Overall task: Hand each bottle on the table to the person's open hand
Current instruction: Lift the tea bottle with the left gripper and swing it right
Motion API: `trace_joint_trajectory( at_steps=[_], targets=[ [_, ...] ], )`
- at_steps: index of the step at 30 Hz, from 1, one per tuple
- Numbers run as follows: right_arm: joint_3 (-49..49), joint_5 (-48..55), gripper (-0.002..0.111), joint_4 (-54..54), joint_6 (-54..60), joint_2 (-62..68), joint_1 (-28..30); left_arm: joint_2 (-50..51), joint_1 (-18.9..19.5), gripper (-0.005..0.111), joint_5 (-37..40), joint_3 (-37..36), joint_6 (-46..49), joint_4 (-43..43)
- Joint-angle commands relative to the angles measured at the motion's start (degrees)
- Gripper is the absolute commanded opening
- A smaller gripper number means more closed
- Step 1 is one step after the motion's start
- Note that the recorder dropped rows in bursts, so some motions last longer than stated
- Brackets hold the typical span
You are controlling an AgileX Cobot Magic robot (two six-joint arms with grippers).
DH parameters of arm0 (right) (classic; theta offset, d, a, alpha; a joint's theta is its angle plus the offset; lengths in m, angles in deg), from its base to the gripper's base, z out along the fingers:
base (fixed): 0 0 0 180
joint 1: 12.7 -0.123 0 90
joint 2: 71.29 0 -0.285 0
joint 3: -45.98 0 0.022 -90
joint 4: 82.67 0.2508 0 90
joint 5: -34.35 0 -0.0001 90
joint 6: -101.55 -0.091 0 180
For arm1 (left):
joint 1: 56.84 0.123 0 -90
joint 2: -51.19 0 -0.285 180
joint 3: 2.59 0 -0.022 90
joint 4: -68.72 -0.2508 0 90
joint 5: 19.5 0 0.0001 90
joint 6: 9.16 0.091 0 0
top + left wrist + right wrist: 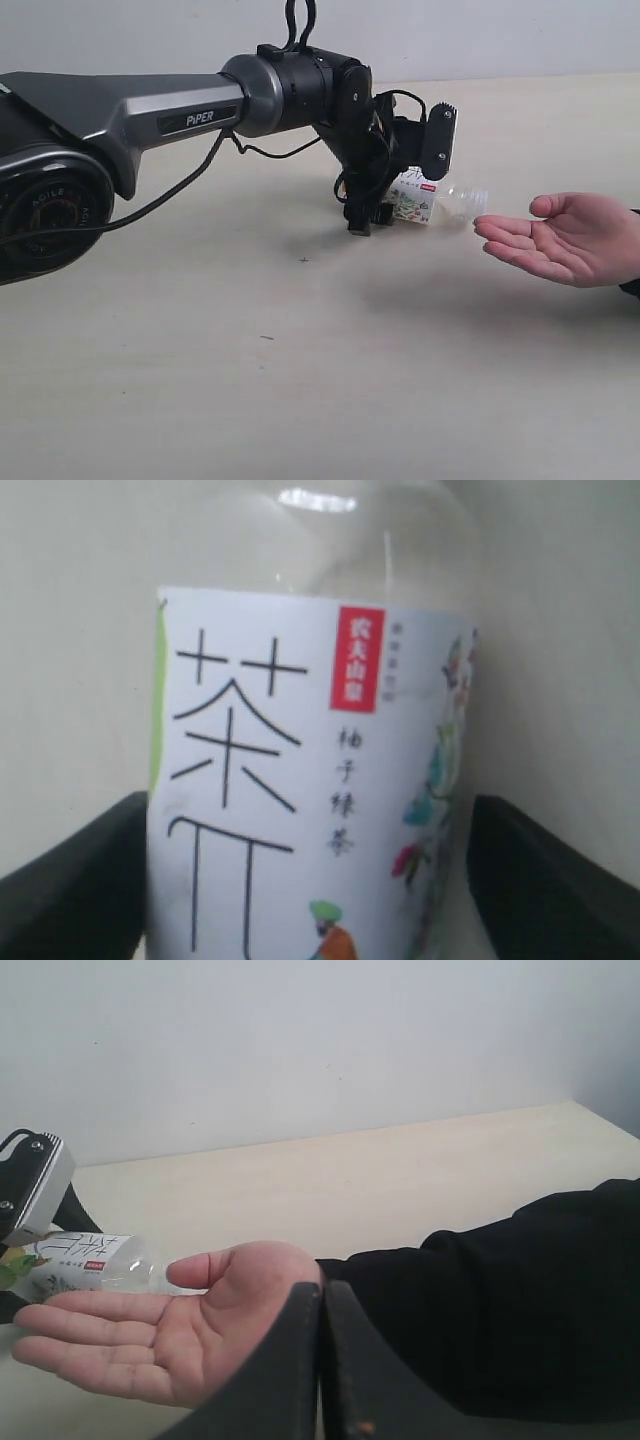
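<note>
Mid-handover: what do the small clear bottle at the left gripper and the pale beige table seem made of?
Small clear bottle: likely plastic, glossy; the wall is see-through with a light glint, wrapped in a white printed label. Pale beige table: looks like matte wood or wood-look laminate; faint grain, no glare.

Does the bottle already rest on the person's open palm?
No, the bottle is between the open fingers of the left gripper, its clear end only near the fingertips of the hand.

Clear bottle (310,730) w/ white label, black characters & red square fills frame, btwn dark fingers (75,880) of left gripper (312,890), one each side.
</note>
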Motion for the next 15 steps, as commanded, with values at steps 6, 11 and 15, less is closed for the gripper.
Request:
trace_joint_trajectory(
  at_steps=[6,11,15],
  targets=[
    [0.25,-0.48,0.000,-0.23,-0.03,-0.32,-0.11,-1.39,-0.43,0.001,1.24,0.34,-5.44,0.04],
    [0.25,-0.48,0.000,-0.23,-0.03,-0.32,-0.11,-5.84,-0.43,0.001,5.83,0.34,-13.10,-0.07],
    [0.25,-0.48,0.000,-0.23,-0.03,-0.32,-0.11,-11.94,-0.43,0.000,8.68,0.34,-29.30,-0.07]
  ],
)
